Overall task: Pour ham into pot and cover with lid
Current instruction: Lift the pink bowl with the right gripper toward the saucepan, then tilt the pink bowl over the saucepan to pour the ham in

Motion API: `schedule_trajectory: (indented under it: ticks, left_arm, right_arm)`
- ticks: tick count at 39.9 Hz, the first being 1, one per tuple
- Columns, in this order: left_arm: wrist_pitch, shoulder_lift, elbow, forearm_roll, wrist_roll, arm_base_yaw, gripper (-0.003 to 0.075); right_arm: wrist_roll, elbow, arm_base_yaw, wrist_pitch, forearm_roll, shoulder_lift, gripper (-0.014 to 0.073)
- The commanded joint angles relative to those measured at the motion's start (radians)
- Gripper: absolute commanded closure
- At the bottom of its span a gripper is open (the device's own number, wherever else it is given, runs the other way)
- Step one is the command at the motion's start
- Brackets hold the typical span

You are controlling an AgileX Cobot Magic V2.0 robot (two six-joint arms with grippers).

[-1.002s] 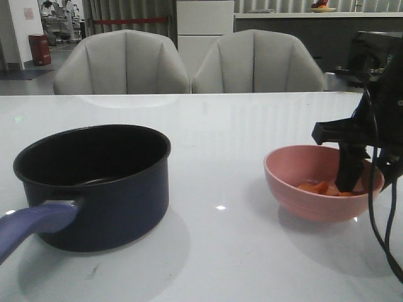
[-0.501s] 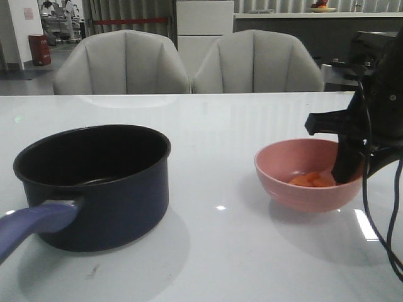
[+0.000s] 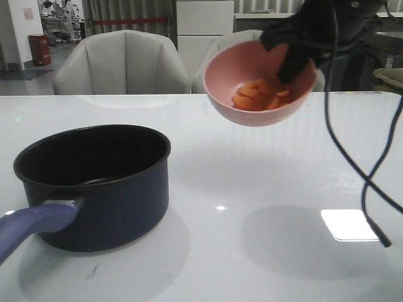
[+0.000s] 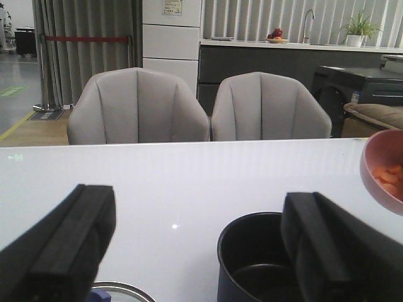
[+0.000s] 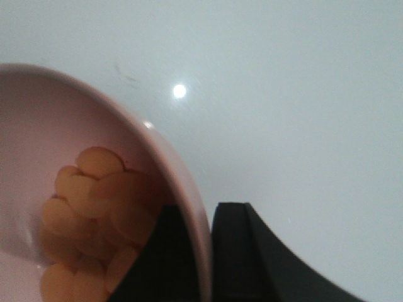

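Right pincer (image 3: 296, 60) has lifted the pink bowl (image 3: 252, 107) off the table (image 3: 252, 251).

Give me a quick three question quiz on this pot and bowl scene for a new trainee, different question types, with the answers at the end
1. True or false: the pink bowl is resting on the table.
2. Where is the ham right now? A) in the pot B) in the pink bowl C) spilled on the table
3. Fill in: the right gripper pinches the bowl's ____.

Key
1. False; it is held in the air, tilted toward the pot.
2. B; the pot looks empty, and the left gripper is open.
3. Rim, one finger inside and one outside.
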Motion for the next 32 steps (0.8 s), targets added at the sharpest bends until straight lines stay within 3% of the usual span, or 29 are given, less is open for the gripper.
schedule_trajectory:
  ticks: [1, 8, 17, 25, 32]
  left_arm:
    - [-0.069, 0.009, -0.025, -0.003, -0.001, -0.008, 0.0127]
    - [-0.069, 0.009, -0.025, -0.003, -0.001, -0.008, 0.0127]
    - [-0.069, 0.009, -0.025, -0.003, -0.001, -0.008, 0.0127]
    - [-0.069, 0.009, -0.025, -0.003, -0.001, -0.008, 0.0127]
    - [-0.069, 0.009, -0.025, -0.003, -0.001, -0.008, 0.0127]
  right_arm:
    - [-0.020, -0.035, 0.081, -0.164, -0.080, -0.056, 0.0460]
    - [-0.019, -0.035, 0.189, -0.381, -0.115, -0.049, 0.0454]
    - [-0.037, -0.035, 0.241, -0.651, -0.156, 0.007, 0.0454]
    - [-0.216, -0.012, 0.302, -0.940, -0.146, 0.088, 0.0454]
    - [-0.466, 0.050, 0.363, -1.284, -0.049, 0.159, 0.0454]
